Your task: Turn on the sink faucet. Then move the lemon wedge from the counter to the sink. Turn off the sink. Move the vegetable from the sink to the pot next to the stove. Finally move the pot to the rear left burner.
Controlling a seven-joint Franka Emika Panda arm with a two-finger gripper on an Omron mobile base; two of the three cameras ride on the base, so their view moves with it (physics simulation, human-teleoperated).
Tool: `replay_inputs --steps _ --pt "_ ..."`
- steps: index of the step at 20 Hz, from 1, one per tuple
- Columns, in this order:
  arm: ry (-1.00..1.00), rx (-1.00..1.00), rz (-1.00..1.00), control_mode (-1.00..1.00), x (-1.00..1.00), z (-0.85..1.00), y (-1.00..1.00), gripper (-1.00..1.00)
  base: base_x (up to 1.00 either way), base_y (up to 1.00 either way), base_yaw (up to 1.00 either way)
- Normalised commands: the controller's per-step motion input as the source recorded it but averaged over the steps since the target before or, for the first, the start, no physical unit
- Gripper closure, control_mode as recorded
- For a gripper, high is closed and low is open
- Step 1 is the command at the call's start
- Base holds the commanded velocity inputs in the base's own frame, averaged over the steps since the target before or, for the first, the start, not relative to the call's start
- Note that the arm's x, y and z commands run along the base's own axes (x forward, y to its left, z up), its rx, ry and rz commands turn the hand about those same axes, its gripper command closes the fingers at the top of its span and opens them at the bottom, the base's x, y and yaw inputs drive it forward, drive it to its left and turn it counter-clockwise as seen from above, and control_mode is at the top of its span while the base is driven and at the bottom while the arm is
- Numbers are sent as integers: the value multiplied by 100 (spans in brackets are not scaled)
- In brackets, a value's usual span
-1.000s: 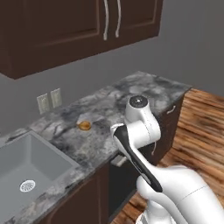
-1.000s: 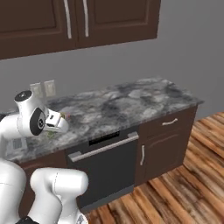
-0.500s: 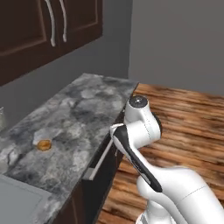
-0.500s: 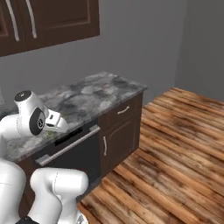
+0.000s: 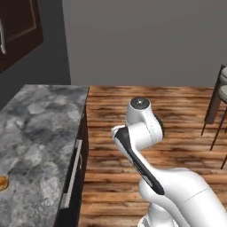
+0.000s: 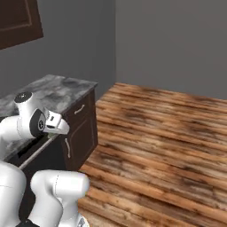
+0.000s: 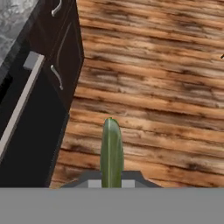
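1. The gripper [image 7: 112,183] is clamped narrowly on a long green vegetable [image 7: 112,152], which juts straight out past the jaws.
2. It is carried over the wooden floor [image 7: 157,87], probably bound for the pot.
3. The counter [image 7: 15,19] lies off to one side of the jaws.

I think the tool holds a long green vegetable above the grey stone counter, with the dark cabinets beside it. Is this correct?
Not fully. The tool does hold the long green vegetable, but the hand view shows it above the brown wooden floor, not above the grey stone counter. The dark cabinets are beside it, as you said.
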Motion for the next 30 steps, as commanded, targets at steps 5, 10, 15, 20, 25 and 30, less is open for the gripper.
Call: replay_inputs --steps 5,10,15,20,25,30 --pt "0 0 0 100 0 0 0 100 17 -22 -59" --pt "0 0 0 100 0 0 0 100 18 -23 -57" --pt "0 0 0 100 0 0 0 100 14 -22 -57" --pt "0 0 0 100 0 0 0 100 11 -24 -56" --pt "0 0 0 100 0 0 0 100 11 -32 -56" --pt "0 0 0 100 0 0 0 100 11 -30 -55"
